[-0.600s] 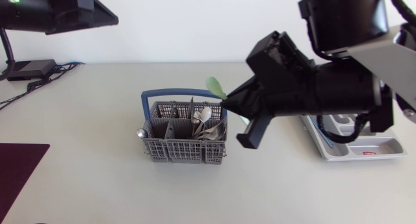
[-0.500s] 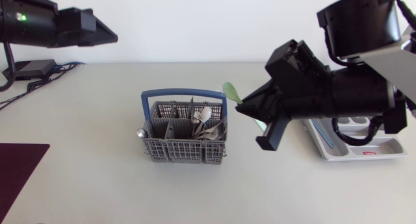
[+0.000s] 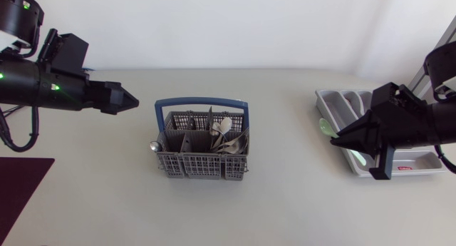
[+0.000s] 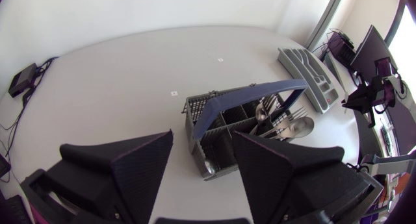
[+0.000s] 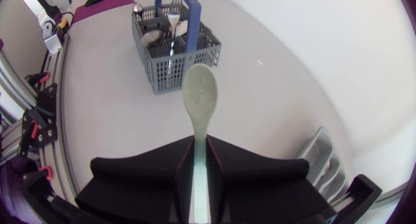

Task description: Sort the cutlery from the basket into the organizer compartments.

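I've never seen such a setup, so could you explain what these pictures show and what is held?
This is a robot with two arms at a table. One picture looks down from above; the other two come from a camera on each wrist. On the table stand a grey basket of cutlery with a blue handle and a grey organizer. The left hand is open and empty, off to the basket's side. The right hand grips a pale green spoon near the organizer.
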